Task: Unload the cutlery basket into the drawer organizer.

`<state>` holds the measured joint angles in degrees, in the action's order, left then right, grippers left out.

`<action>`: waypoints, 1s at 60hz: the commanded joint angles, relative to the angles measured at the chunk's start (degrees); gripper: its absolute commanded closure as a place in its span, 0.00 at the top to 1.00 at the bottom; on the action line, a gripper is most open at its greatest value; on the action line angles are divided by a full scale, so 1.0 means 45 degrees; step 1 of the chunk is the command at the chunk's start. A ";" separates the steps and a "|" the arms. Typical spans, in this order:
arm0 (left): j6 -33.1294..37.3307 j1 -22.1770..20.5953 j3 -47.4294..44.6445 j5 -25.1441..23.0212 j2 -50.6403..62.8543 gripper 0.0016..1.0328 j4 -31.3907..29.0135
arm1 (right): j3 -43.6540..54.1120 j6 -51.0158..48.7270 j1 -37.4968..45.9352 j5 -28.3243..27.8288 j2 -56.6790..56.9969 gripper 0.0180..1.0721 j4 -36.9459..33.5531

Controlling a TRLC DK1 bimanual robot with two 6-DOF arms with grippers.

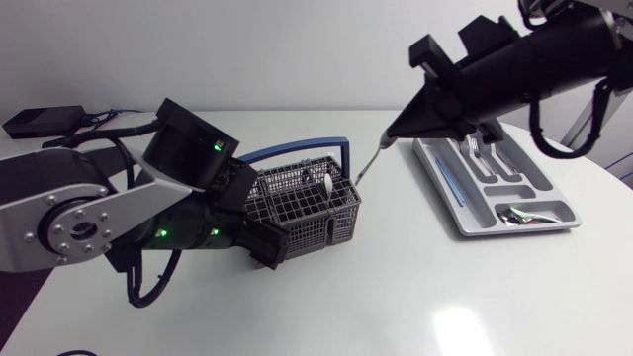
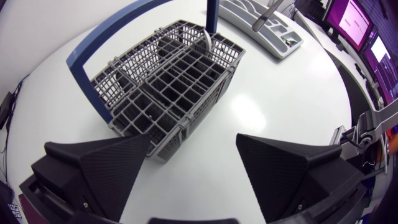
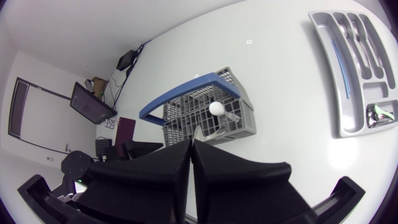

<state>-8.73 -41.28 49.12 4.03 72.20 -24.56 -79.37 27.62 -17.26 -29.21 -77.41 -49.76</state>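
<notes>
Basket [image 1: 302, 203]: frame centre, white spoon [image 1: 325, 184] inside.
Organizer [image 1: 442, 188]: right of frame.
L gripper [image 2: 194, 144]: fingers apart, basket just ahead.
R gripper [image 3: 191, 149]: clamped on silver cutlery piece [image 1: 369, 161], btw basket & organizer.

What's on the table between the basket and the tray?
Only bare table, shown in the head view; the right gripper holds cutlery above it.

Bright, even light from overhead falls on the glossy white table [image 1: 326, 297], which throws back a soft glare patch [image 1: 460, 321] near its front edge. Shadows are faint and soft-edged, lying just under the grey wire cutlery basket [image 1: 316, 222] and the long grey plastic drawer organizer [image 1: 517, 230].
</notes>
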 commanded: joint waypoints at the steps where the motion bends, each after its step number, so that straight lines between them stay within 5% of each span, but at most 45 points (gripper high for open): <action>1: 0.0026 -0.0202 0.0627 0.0119 0.0009 0.94 -0.0168 | 0.0353 -0.1098 0.0905 -0.0286 0.0307 0.06 -0.0564; 33: -0.0774 -0.1198 0.1994 0.0100 0.1572 0.93 0.1316 | 0.2248 -0.6489 0.5397 0.0788 0.0209 0.06 -0.1580; 60: -0.1243 -0.1198 0.3146 0.0100 0.2900 0.93 0.2078 | 0.4240 -1.0356 0.6725 0.6257 0.0444 0.06 0.1956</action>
<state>-12.71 -46.33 61.08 4.40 83.57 -15.84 -62.19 -15.05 11.51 -2.87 -75.11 -43.44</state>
